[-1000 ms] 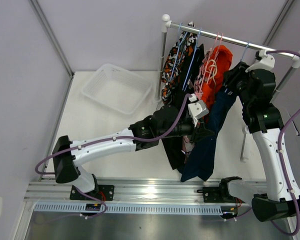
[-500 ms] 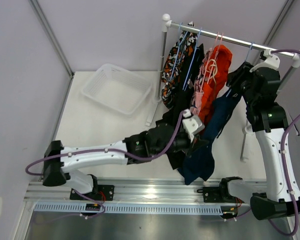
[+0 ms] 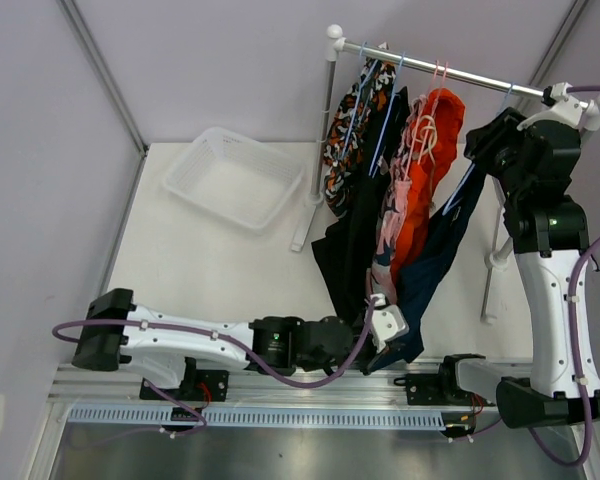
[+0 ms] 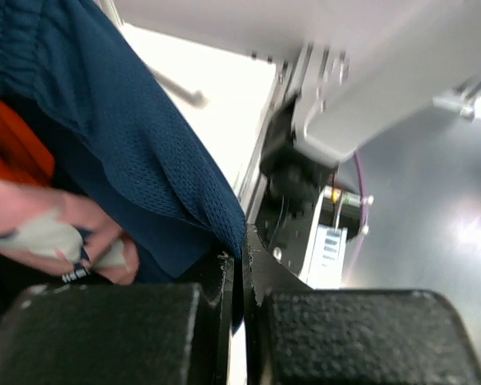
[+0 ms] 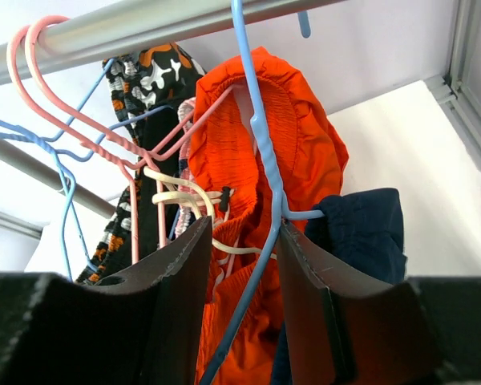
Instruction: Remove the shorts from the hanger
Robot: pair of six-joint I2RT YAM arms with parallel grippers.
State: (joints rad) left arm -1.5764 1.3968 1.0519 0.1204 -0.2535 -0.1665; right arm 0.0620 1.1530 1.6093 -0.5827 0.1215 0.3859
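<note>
left gripper is pinched fully closed on the lower hem of the navy blue mesh fabric shorts; the cloth edge runs straight into the seam between the jaws, so it has the task's thing in hand. from that pinch the shorts climb up and away from the gripper as one long taut strip, and that is their long axis: low end at the left gripper, near the arm bases, high end at the rack. up there the right gripper sits with jaws part-open straddling the light blue wire hanger, wire resting against one finger and the gap wider than the wire, so it reads as bracing, not clamping. just past that finger the dark waistband is bunched over the hanger's short side arm. above the fingers the hanger's hook goes over the grey metal rail, and right behind the wire hang the bright orange-red fabric shorts on their own pink hanger. my read: the left arm is the one that matters now. it's at the free end, and the pull line from hem to waistband runs down and toward the bases. the waistband has to slide off the end of that side arm, so the pull wants to go along the arm, not across it. risk: hanger swings or drags the orange pair with it.
</note>
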